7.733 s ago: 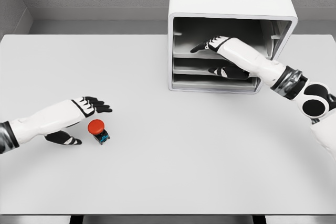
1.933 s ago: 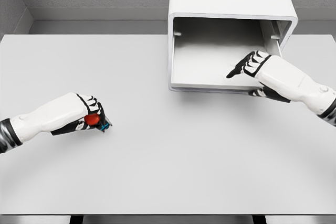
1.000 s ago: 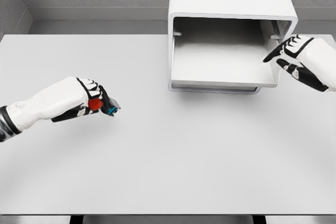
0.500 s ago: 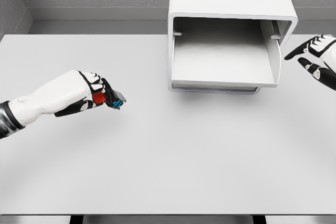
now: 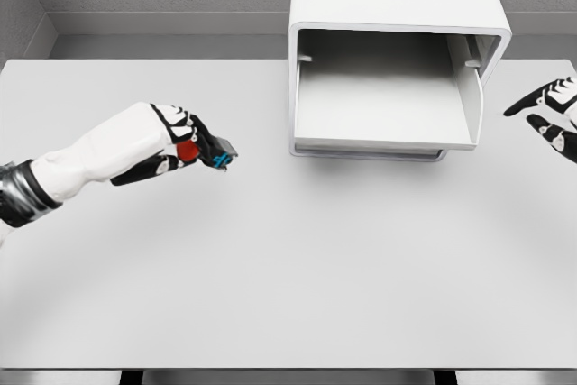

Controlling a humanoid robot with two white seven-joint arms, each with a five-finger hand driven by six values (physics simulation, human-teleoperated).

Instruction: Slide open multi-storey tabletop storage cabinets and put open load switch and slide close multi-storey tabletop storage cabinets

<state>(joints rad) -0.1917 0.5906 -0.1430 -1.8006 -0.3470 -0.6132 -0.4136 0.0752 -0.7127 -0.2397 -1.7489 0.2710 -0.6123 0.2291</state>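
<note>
Above the smooth white table, left hand fingers pinching red-capped switch, boxy cabinet open, right hand fingers spread.

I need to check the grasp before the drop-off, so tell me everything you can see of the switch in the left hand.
The load switch is a small part with a red round button and a dark body showing blue and grey at its outer end. It is held off the table, tipped sideways with that end pointing right toward the cabinet. The left hand has its fingers curled around it, covering part of the body. Nothing else touches it.
</note>
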